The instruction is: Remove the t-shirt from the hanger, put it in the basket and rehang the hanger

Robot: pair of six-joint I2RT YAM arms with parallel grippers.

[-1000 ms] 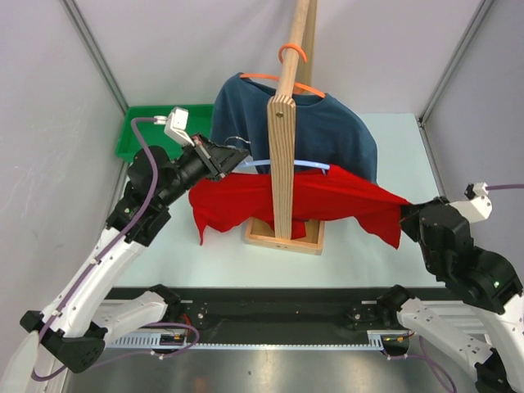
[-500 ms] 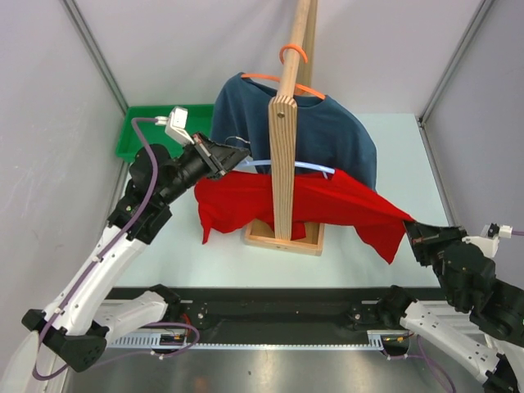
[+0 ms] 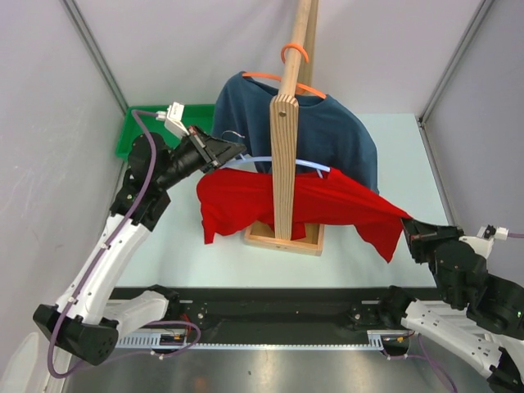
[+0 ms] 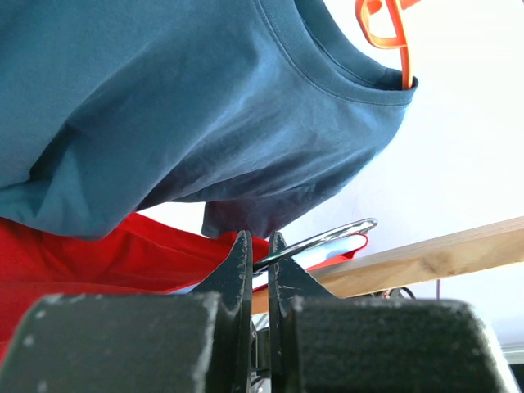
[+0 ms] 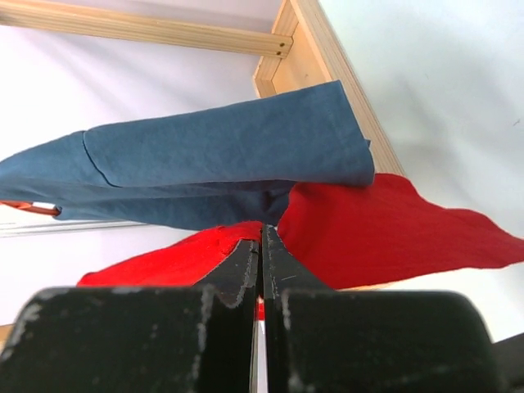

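A red cotton t-shirt (image 3: 246,201) is seen draped behind the front post of an upright wooden rack (image 3: 281,164), low on the post and above the pale table (image 3: 368,254). Just above its upper edge, the arc of a pale blue plastic hanger (image 3: 311,165) is exposed. The left gripper (image 3: 223,152) is closed on that hanger at its left end, where a thin silver wire hook (image 4: 327,236) is seen clamped between the jaws in the left wrist view. The right gripper (image 3: 407,229) is closed on the right edge of the red cotton t-shirt, and the cloth is drawn taut from the post toward it. Behind and higher, a dark blue t-shirt (image 3: 327,131) is hung on an orange hanger (image 4: 403,65), which is hooked over the rack's sloping bar. A green plastic bin (image 3: 124,141) is placed at the table's far left, behind the left arm.
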